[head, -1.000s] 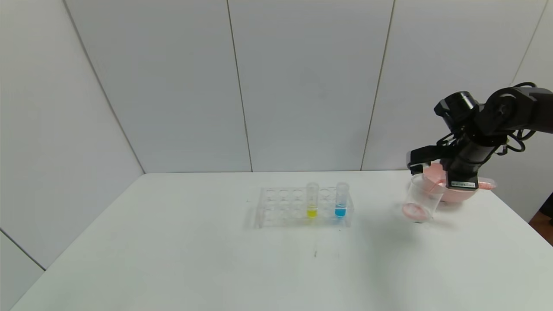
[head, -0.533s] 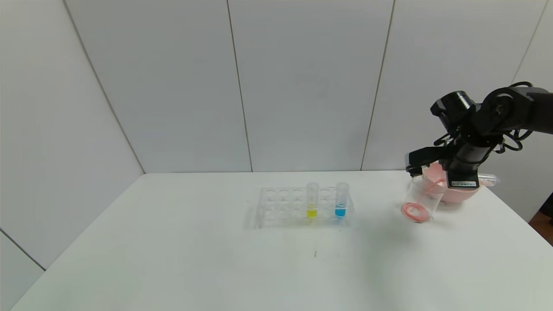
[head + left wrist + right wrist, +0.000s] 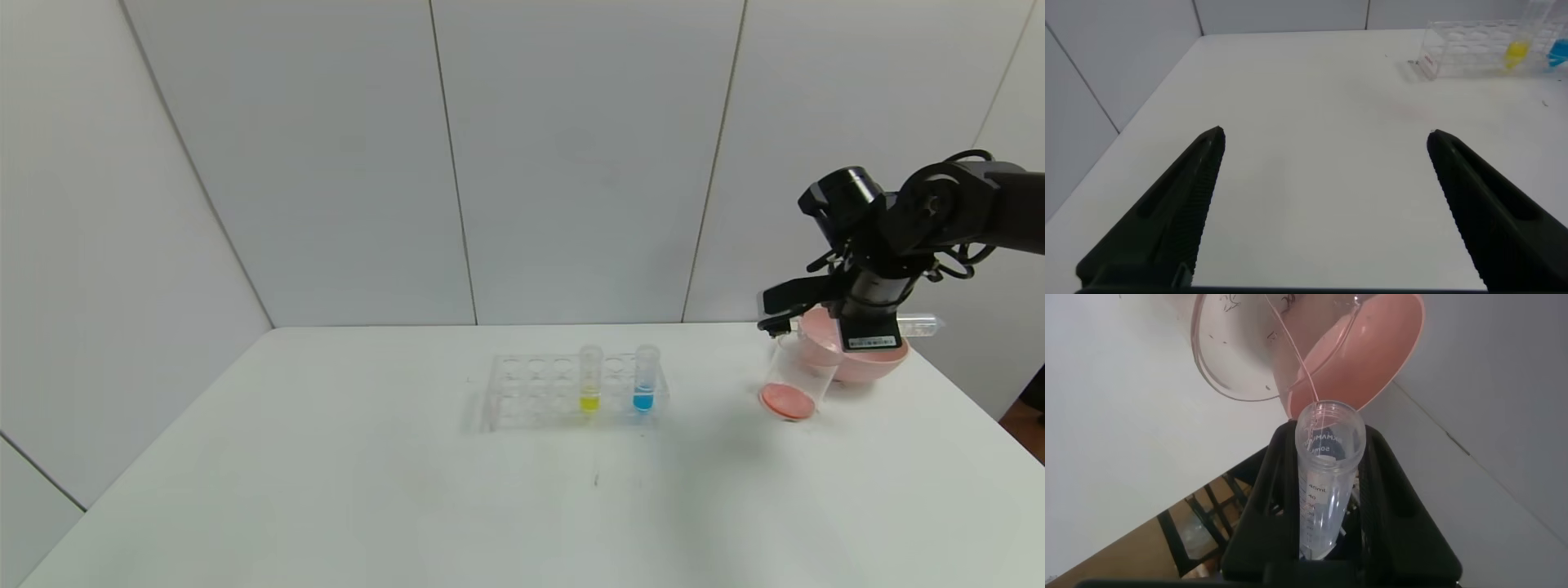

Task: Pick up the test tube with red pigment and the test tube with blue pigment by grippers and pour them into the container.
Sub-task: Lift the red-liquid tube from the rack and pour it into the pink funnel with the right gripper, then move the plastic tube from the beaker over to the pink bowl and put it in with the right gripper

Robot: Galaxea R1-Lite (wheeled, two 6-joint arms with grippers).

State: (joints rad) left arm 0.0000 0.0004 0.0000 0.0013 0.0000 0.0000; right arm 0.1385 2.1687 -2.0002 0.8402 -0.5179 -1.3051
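Observation:
My right gripper (image 3: 865,325) is shut on the test tube with red pigment (image 3: 921,327), held tipped on its side above the container (image 3: 790,377). In the right wrist view the tube (image 3: 1327,482) looks almost empty between the black fingers (image 3: 1282,457). A thin red thread (image 3: 1290,351) runs from its mouth to the container's rim (image 3: 1229,367). Red liquid covers the container's bottom. The test tube with blue pigment (image 3: 644,377) stands upright in the clear rack (image 3: 531,392). My left gripper (image 3: 1324,143) hangs open over bare table, away from the rack.
A pink bowl (image 3: 861,359) sits right behind the container, near the table's back right corner. A tube with yellow liquid (image 3: 589,377) stands in the rack beside the blue one. The table's right edge is close to the bowl.
My right gripper has risen a little and shifted left with the tube. The red liquid has gathered into a fuller pool at the container's bottom.

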